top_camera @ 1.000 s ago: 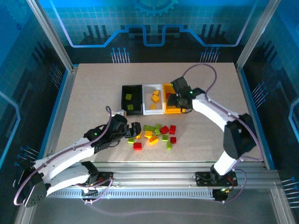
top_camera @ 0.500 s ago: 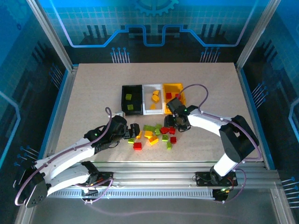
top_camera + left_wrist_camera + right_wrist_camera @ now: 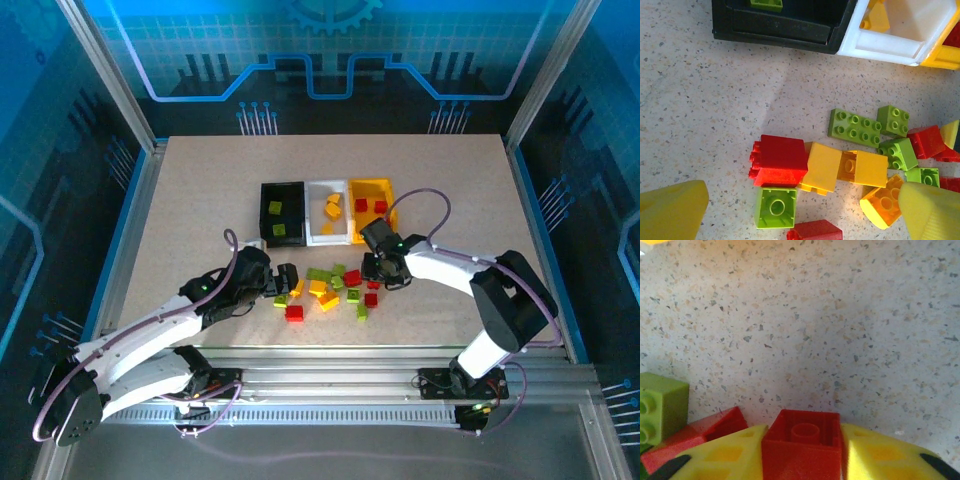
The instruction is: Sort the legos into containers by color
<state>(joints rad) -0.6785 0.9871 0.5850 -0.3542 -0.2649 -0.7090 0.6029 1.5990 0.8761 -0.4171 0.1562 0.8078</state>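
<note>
The right gripper (image 3: 383,270) is down at the right end of the pile of bricks (image 3: 335,288), which lies on the table (image 3: 200,180) between the row of bins and the near edge. Its jaws are narrow, pressed against two sides of one red brick (image 3: 802,442) that seems to rest on the table. The left gripper (image 3: 289,279) hovers at the pile's left end, jaws wide and holding nothing.

Red pieces already lie in the yellow bin (image 3: 371,182), the right-hand one of the row, next to the white bin (image 3: 328,239) and the black bin (image 3: 283,185) — so this brick likely belongs there.

The hold looks to be by the fingertips alone, so the brick could twist or slip out on the lift. A second red brick (image 3: 710,427) lies just beside one finger and might be dragged along. The white bin stands right against the yellow one — a release short of the mark could drop red among the yellow pieces.
</note>
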